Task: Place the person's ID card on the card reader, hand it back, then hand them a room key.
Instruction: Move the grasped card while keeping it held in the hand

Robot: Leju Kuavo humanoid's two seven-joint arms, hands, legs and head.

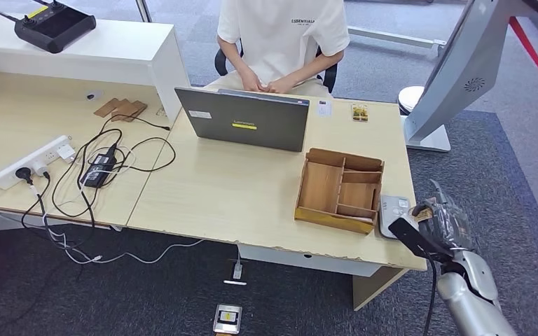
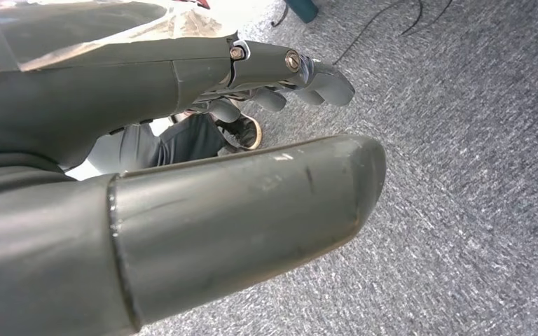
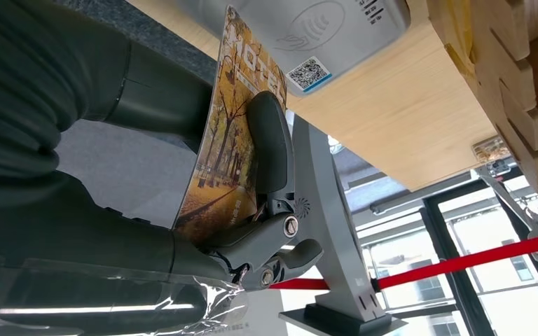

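Note:
My right hand (image 1: 440, 218) hovers at the desk's near right corner, just right of the grey card reader (image 1: 393, 213). It pinches a room key card (image 3: 228, 140) printed with autumn trees and the word HOTEL, thumb on one face and fingers on the other. The card reader (image 3: 308, 24) lies flat on the desk close beyond the card. A white card (image 1: 323, 107) and a second autumn-print card (image 1: 359, 112) lie at the far edge in front of the seated person (image 1: 284, 42). My left hand (image 2: 280, 77) hangs over grey carpet, fingers straight and holding nothing.
A wooden compartment tray (image 1: 340, 189) stands left of the reader. An open laptop (image 1: 245, 119) faces the person. Cables and a power strip (image 1: 31, 161) cover the left desk. A white kiosk stand (image 1: 455, 77) rises at the far right. A metal socket box is set in the floor (image 1: 228, 318).

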